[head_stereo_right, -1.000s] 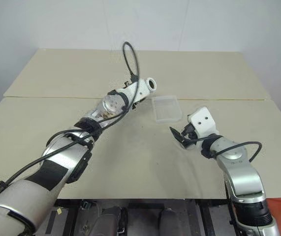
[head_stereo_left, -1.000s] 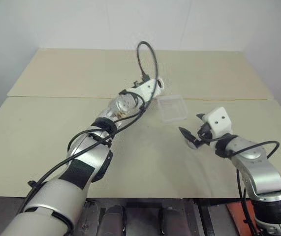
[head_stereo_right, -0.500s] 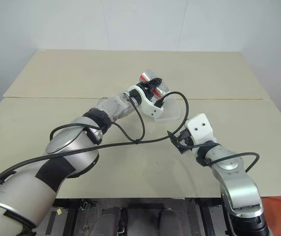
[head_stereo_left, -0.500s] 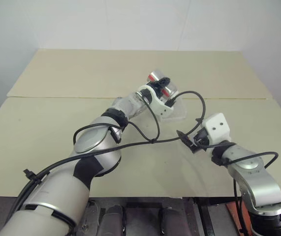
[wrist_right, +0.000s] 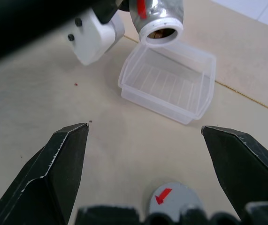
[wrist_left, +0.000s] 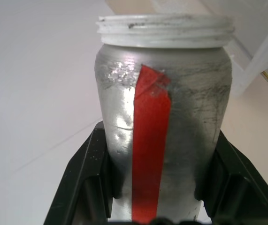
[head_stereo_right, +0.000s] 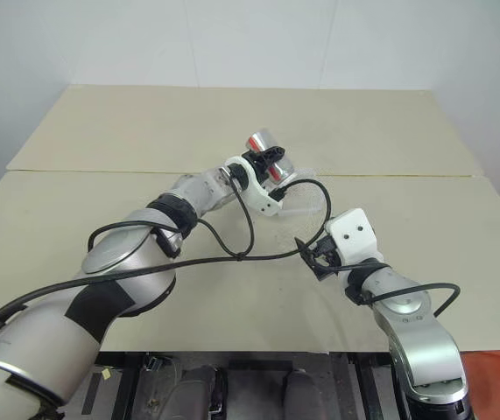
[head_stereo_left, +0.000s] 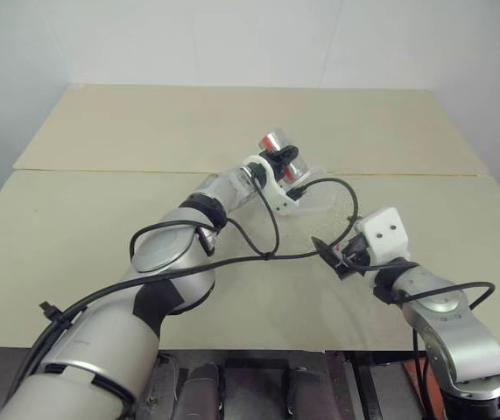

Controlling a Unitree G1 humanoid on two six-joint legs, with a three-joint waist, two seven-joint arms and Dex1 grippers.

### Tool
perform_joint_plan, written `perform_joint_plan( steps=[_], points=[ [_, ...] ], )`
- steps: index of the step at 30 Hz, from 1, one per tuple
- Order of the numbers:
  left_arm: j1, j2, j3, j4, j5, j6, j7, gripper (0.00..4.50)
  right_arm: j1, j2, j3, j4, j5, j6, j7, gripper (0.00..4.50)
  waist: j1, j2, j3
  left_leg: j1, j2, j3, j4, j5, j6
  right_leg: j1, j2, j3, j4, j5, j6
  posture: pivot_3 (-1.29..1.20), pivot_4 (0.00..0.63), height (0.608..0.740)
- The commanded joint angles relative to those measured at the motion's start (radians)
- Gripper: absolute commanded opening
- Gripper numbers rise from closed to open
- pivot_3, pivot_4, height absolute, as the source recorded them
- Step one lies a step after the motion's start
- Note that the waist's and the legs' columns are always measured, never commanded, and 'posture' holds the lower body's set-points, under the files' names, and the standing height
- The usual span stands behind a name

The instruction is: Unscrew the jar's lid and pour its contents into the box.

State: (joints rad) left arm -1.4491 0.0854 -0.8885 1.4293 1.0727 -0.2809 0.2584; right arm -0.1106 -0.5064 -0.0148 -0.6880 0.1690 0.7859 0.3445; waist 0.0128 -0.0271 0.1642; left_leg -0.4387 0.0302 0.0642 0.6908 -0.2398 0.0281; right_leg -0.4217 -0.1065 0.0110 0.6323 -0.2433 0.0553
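The left gripper is clenched on the jar, which is tipped over the far left corner of the clear box; its open mouth shows brown contents inside. The right gripper is released, its fingers wide apart, at about 5 o'clock from the box. The grey lid, with a red arrow, lies on the table between those fingers.

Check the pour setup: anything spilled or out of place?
Two tiny dark specks lie on the table short of the box, which looks empty. The jar, tipped above its rim, holds brown bits inside its mouth.
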Motion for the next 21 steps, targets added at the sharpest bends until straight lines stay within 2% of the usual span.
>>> perform_joint_plan(
  steps=[1, 3, 7, 9, 17, 18, 21],
  points=[
    [-0.013, -0.012, 0.170, -0.012, -0.165, 0.032, -0.094, 1.98, 0.000, -0.014, 0.014, -0.009, -0.029, -0.021, -0.004, 4.47, 0.000, 0.000, 0.000, 0.000, 0.000, 0.000, 0.001, 0.000, 0.000, 0.000, 0.000, 0.000, 0.000, 0.000, 0.000, 0.00, 0.150, 0.740],
    [0.004, -0.024, 0.326, -0.018, -0.310, 0.043, -0.190, 1.98, -0.003, -0.010, 0.014, -0.004, -0.026, -0.024, -0.005, 4.47, 0.000, 0.000, 0.000, -0.001, 0.000, 0.000, 0.003, -0.001, 0.001, 0.000, 0.000, 0.000, 0.000, 0.000, 0.000, 0.00, 0.150, 0.740],
    [0.034, -0.070, 0.754, -0.040, -0.715, 0.147, -0.421, 1.98, -0.009, -0.002, 0.003, 0.003, -0.019, -0.031, 0.000, 4.47, -0.001, 0.000, 0.000, -0.002, 0.001, 0.000, 0.005, -0.001, 0.001, 0.000, 0.000, 0.000, 0.001, 0.000, 0.000, 0.00, 0.150, 0.740],
    [0.048, -0.079, 0.864, -0.048, -0.809, 0.179, -0.484, 1.98, -0.016, 0.000, 0.004, 0.014, -0.020, -0.037, 0.003, 4.47, -0.002, 0.000, 0.000, -0.001, 0.001, 0.000, 0.005, -0.001, 0.001, 0.000, 0.000, 0.000, 0.002, 0.000, 0.000, 0.00, 0.150, 0.740],
    [0.070, -0.058, 0.793, -0.052, -0.710, 0.158, -0.448, 1.98, -0.063, 0.002, 0.024, 0.048, -0.024, -0.057, 0.018, 4.47, -0.001, 0.000, 0.000, -0.001, 0.000, 0.000, 0.005, -0.001, 0.001, 0.001, 0.000, 0.000, 0.008, 0.000, 0.001, 0.00, 0.150, 0.740],
    [0.064, -0.051, 0.753, -0.051, -0.667, 0.145, -0.421, 1.98, -0.063, 0.001, 0.022, 0.045, -0.024, -0.056, 0.017, 4.47, -0.001, 0.000, 0.000, -0.001, 0.000, 0.000, 0.005, -0.001, 0.001, 0.001, 0.000, 0.000, 0.009, 0.000, 0.001, 0.00, 0.150, 0.740],
    [0.018, -0.015, 0.493, -0.042, -0.400, 0.083, -0.246, 1.98, -0.041, 0.001, 0.011, 0.011, -0.025, -0.044, 0.008, 4.47, -0.001, 0.000, 0.000, -0.001, -0.001, -0.001, 0.005, -0.001, 0.001, 0.001, 0.000, 0.000, 0.009, 0.001, 0.001, 0.00, 0.150, 0.740]
  ],
)
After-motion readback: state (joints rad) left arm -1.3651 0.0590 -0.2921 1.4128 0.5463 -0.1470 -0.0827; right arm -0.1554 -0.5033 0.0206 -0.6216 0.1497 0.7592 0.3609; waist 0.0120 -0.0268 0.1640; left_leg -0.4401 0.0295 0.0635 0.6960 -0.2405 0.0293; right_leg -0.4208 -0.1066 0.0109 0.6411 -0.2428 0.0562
